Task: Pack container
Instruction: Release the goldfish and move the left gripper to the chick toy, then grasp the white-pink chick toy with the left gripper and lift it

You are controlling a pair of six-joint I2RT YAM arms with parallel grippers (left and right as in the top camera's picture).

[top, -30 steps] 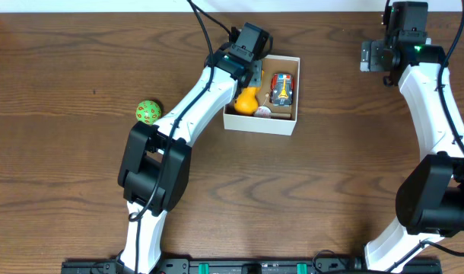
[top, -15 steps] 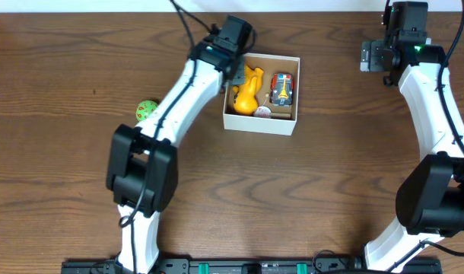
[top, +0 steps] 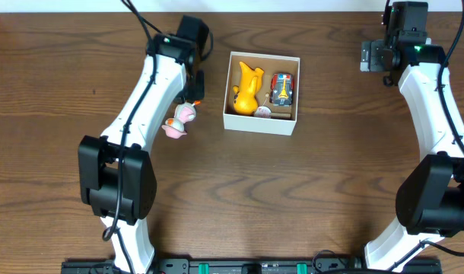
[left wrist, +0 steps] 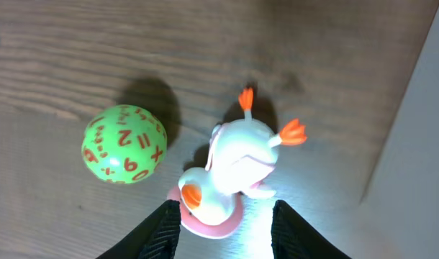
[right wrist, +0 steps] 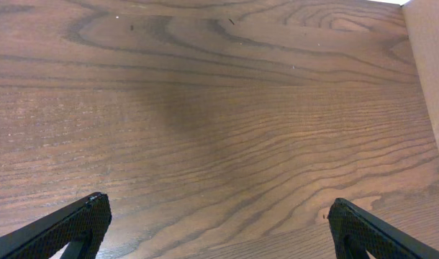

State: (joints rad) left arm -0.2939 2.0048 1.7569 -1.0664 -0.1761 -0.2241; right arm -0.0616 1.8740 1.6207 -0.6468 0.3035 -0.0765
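Reaching out over the counter [top: 80,68], the left arm stretches long from its base, wrist bent so the left gripper [top: 194,91] points down just beside the container's left wall. Its fingers [left wrist: 165,230] stand partway apart, empty, on either side of a small white duck toy [left wrist: 237,165] that lies on the wood below them. The duck seems tipped over, orange feet pointing away from the camera, beak and pink base nearest the fingertips. A green ball [left wrist: 124,144] printed with red numbers sits close beside the duck, not touching it; from overhead the arm hides the ball.

The container [top: 261,125] rests upright on the counter between the two arms, nearer the left one. Inside it lie a yellow toy [top: 247,87] against the left wall, a toy car [top: 281,89] to its right, and a small pale piece I cannot identify at the front.

The duck looks like light, hard, smooth plastic with rounded sides, so it could squirt out of a shallow pinch. A grip across the plump body, low and centred, seems safest, avoiding the thin feet. The cardboard box is likely light with thin walls, so a bump from the arm would probably slide or dent it.

The right arm is stretched forward at the far right, well apart from everything, and the right gripper [right wrist: 218,205] has its fingers spread wide over bare wood.
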